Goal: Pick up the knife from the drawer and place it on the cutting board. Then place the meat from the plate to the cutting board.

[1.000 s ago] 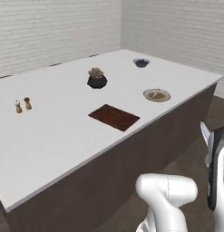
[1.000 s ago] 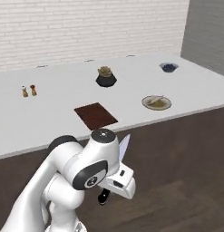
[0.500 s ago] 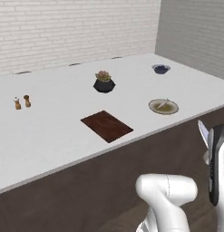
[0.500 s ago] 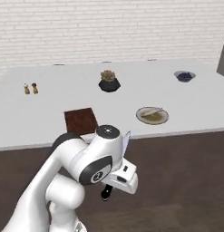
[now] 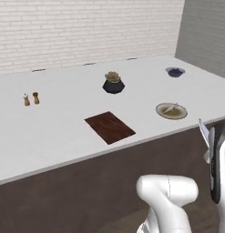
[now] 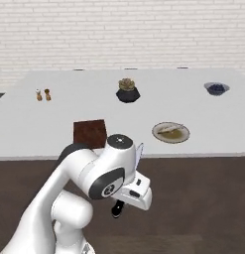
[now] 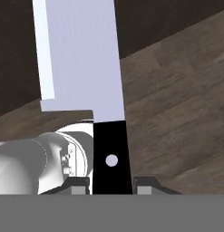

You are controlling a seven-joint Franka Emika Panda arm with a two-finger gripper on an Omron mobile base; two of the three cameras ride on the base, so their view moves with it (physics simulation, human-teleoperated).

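**Knife held low, near the counter edge: risks on the way to the board**

The knife (image 7: 81,68) is clamped by its black handle between the closed fingers of the gripper (image 7: 112,182), with the blade reaching out ahead of the hand. In the right base view the gripper (image 6: 125,198) is seen low in front of the dark cabinet face, the blade tip rising beside the arm, to about the height of the counter's front edge. The board (image 5: 109,127) lies near the counter's front edge, bare; the meat (image 5: 170,108) rests on the plate (image 5: 171,111), well apart from the board, to its right.

Several faults could be expected. If the hand is lifted too close to the cabinet, the blade could be struck against the counter's overhang and twisted in the grip. Only the handle is pinched, so the knife could be swung or slipped by a quick turn. If it is released at a tilt or too high, it could be bounced off the thin board. A wide sweep could also knock the plate.
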